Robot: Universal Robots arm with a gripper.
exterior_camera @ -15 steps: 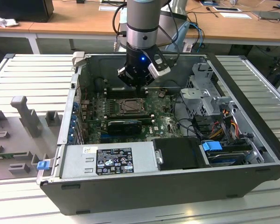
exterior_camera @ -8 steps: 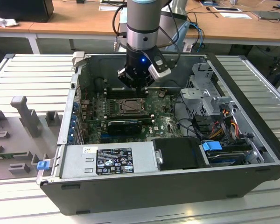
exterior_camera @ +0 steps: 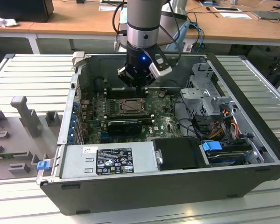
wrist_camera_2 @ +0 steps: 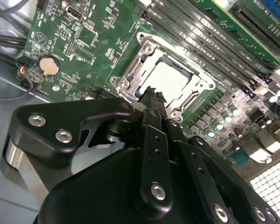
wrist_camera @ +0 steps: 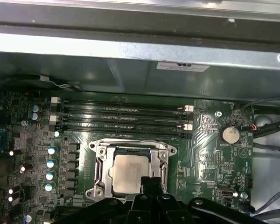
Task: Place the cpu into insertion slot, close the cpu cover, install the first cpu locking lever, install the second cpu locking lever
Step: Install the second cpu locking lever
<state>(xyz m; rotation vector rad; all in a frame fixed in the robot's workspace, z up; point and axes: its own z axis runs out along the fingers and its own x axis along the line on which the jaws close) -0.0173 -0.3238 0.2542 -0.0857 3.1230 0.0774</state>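
Here the claw (wrist_camera_2: 151, 95) hung just over the insertion slot (wrist_camera: 130, 172), its fingers pressed together and holding nothing. The cpu (wrist_camera: 129, 174) lay flat inside the slot, under the cpu cover (wrist_camera_2: 130, 70).

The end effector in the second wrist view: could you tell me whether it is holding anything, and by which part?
Nothing is held. The end effector is shut with nothing between its fingertips, poised at the edge of the cpu, which already lies in the insertion slot.

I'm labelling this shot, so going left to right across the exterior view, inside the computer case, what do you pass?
Grey power supply → cpu in its insertion slot → black shroud → blue latch → drive cage.
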